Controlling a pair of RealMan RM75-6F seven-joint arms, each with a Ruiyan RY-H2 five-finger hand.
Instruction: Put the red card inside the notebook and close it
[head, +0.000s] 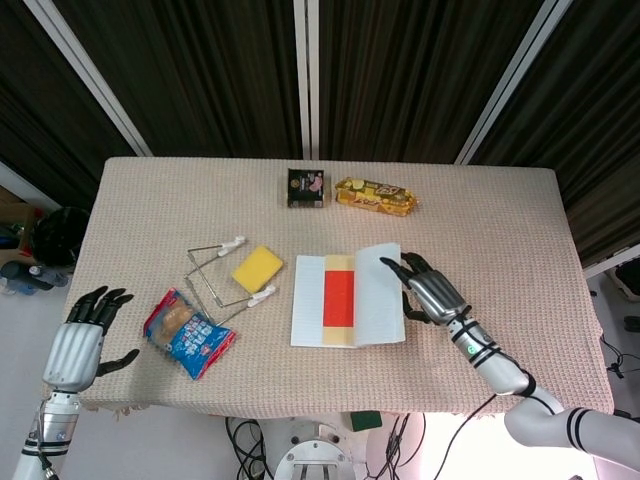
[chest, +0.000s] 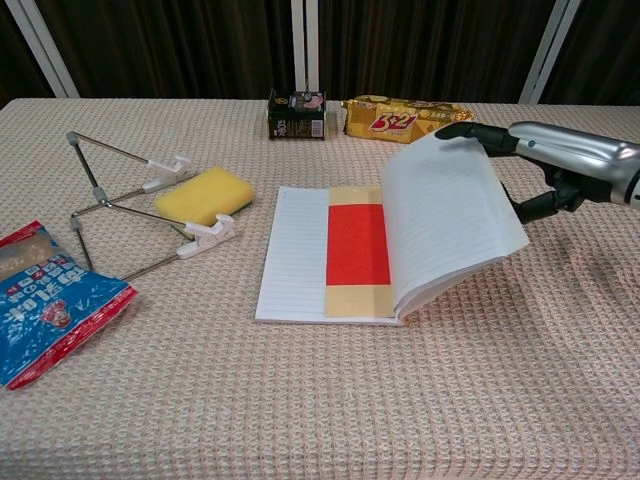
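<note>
The open notebook (head: 308, 300) (chest: 290, 250) lies at the middle of the table. The red card (head: 338, 298) (chest: 358, 243) rests on a yellow strip along its spine, beside the left page. My right hand (head: 430, 293) (chest: 545, 160) grips the notebook's right half (chest: 450, 220), fingers over its top edge and thumb behind. That half is tilted up off the table, leaning toward the card. My left hand (head: 75, 345) hovers off the table's left front corner, fingers spread, holding nothing; the chest view does not show it.
A yellow sponge (head: 257, 267) (chest: 205, 194) and a wire stand (head: 215, 270) (chest: 120, 200) sit left of the notebook. A blue snack bag (head: 188, 333) (chest: 45, 300) lies at the front left. A dark box (head: 307, 187) (chest: 296, 114) and a yellow biscuit pack (head: 375, 196) (chest: 405, 120) stand behind.
</note>
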